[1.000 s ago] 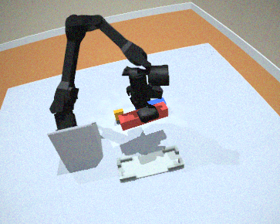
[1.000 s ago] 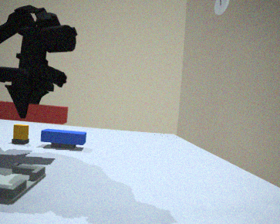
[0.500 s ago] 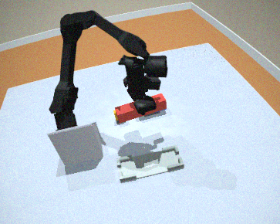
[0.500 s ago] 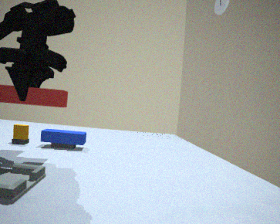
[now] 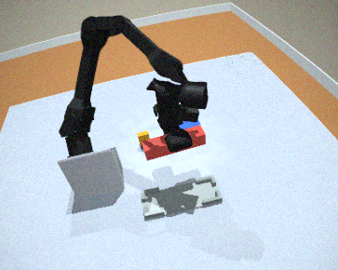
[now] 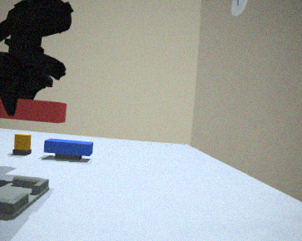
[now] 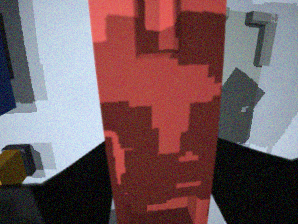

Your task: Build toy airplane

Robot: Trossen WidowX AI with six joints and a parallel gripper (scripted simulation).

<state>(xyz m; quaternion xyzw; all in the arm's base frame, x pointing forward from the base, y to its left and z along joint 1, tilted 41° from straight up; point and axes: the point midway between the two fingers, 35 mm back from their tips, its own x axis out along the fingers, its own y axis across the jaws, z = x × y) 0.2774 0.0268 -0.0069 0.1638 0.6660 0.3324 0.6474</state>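
Observation:
My gripper (image 5: 179,141) (image 6: 11,111) (image 7: 153,141) is shut on the red fuselage (image 5: 155,148) (image 6: 42,111) (image 7: 150,85), near its middle. The fuselage hangs roughly level, well above the table, and the wrist view shows a socket in its top. The grey cradle jig (image 5: 207,192) (image 6: 11,195) (image 7: 260,42) lies below it, holding no part, with shadow across it. The blue wing (image 5: 191,125) (image 6: 69,147) (image 7: 5,85) rests on a dark stand, partly hidden behind the fuselage in the top view. The yellow tail fin (image 5: 142,137) (image 6: 22,142) (image 7: 12,167) sits on a small dark stand beside the wing.
A tall grey angled panel (image 5: 93,182) stands left of the cradle, in front of the arm's base. The white table top (image 5: 277,186) bears the arm's shadow. The wing and tail fin stand on the far side of the cradle.

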